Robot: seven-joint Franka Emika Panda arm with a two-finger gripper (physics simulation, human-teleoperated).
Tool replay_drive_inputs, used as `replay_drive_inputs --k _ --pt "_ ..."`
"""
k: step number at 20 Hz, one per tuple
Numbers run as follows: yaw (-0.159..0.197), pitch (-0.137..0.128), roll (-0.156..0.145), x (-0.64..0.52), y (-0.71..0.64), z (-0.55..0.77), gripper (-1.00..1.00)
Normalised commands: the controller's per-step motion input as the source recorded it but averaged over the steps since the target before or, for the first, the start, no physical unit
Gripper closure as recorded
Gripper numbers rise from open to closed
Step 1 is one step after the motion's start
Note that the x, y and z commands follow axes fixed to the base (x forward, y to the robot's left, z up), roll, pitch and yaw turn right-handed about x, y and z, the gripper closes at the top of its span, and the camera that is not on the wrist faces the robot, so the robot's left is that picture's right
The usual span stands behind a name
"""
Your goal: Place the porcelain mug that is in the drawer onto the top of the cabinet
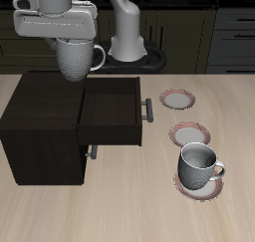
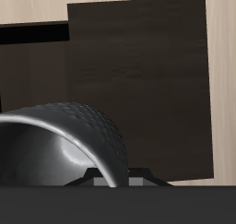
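Observation:
My gripper (image 1: pixel 68 42) is shut on the porcelain mug (image 1: pixel 78 59), a grey-white speckled mug with its handle pointing away from the cabinet's far end. I hold it upright in the air, well above the cabinet (image 1: pixel 40 107), near the side where the drawer (image 1: pixel 112 112) stands pulled open and empty. In the wrist view the mug's rim (image 2: pixel 69 140) is close up. Below it lie the flat dark cabinet top (image 2: pixel 138 80) and the darker open drawer (image 2: pixel 32 76).
A second grey-white mug (image 1: pixel 197 166) stands on a saucer near the table's front edge. Two empty pink-rimmed saucers (image 1: pixel 179 99) (image 1: pixel 189 135) lie beside the drawer's handle (image 1: pixel 147 112). Dark kitchen units line the back.

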Motion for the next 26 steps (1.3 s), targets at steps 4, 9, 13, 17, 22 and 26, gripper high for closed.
replay_drive_inputs --k 4,9,13,17,22,26 --pt "-0.024 0.007 -0.026 0.04 -0.23 -0.04 1.0" --pt "-0.014 0.012 -0.039 0.08 -0.32 -0.15 1.0" --pt "-0.027 0.013 -0.033 0.04 -0.24 -0.17 1.0" --pt "0.005 0.009 -0.035 0.04 -0.09 -0.16 1.0" --pt "0.003 0.05 -0.045 0.11 -0.14 -0.35 1.0" --pt "0.019 0.023 -0.025 0.05 0.04 -0.21 -1.0"
